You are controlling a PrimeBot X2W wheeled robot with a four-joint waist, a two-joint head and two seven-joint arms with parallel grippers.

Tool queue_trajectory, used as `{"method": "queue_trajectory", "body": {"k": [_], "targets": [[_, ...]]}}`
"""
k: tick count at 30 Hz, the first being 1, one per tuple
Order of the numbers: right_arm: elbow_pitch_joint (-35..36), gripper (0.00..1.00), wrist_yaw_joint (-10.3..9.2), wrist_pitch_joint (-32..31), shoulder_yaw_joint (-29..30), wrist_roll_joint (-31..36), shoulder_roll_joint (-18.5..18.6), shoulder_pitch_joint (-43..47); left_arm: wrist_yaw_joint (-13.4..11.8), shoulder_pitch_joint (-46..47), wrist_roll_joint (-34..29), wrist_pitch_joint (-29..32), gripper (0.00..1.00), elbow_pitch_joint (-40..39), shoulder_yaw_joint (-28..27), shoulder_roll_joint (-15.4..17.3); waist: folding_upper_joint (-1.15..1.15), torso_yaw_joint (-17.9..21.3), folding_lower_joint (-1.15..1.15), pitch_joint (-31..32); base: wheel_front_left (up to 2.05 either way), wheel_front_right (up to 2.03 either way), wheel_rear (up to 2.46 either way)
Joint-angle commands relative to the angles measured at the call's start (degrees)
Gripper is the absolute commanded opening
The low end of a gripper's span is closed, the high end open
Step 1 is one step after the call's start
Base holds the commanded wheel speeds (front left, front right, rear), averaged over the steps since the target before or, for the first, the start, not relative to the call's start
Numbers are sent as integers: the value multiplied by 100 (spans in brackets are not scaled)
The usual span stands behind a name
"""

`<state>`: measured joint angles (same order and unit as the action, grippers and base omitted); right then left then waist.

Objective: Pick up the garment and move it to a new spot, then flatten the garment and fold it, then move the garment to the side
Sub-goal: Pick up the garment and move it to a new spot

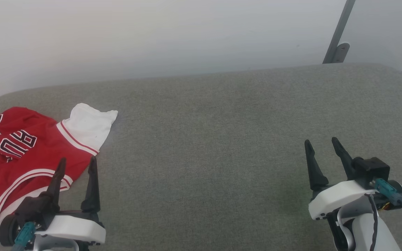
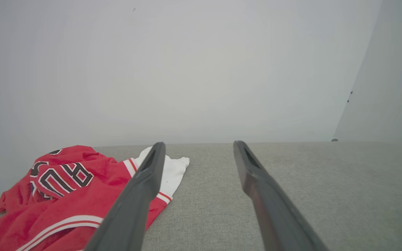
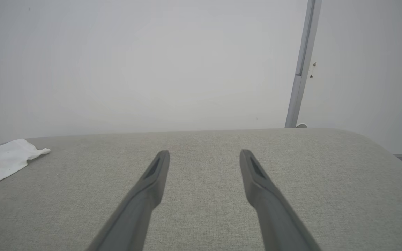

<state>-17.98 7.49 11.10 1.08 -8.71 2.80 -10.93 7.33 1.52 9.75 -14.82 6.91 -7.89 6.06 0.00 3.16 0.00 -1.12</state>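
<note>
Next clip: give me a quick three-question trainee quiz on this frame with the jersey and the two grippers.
1. Of the left gripper and the right gripper, which is nearer the garment? A) left B) right C) equally near
2. True or false: the garment lies flat and folded at the middle of the grey cushion.
3. Fill in: both grippers' jaws stand ___, holding nothing.
Key: 1 A; 2 false, it lies crumpled at the cushion's left end; 3 open.
</note>
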Motion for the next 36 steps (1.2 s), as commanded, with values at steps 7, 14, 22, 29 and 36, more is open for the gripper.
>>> {"method": "queue_trajectory", "body": {"k": [7,14,22,29,36], "targets": [[54,100,0,39,-25,88,15,-42,17,24,10,-45,100,71,16,49,0,-21,0,-11,0,0,0],[80,100,0,57,-74,59,11,-16,17,77,148,-45,100,138,26,115,0,-120,0,-9,0,0,0],[109,100,0,-13,-224,36,12,-34,10,267,319,-45,100,374,-221,141,0,-614,0,14,0,0,0],[16,100,0,-58,-469,-4,38,-98,-4,286,431,-45,100,535,-328,201,0,-1283,0,138,0,0,0],[-75,100,0,-82,-773,-82,41,-125,0,108,633,-45,100,577,-426,267,0,-1922,0,281,0,0,0]]}}
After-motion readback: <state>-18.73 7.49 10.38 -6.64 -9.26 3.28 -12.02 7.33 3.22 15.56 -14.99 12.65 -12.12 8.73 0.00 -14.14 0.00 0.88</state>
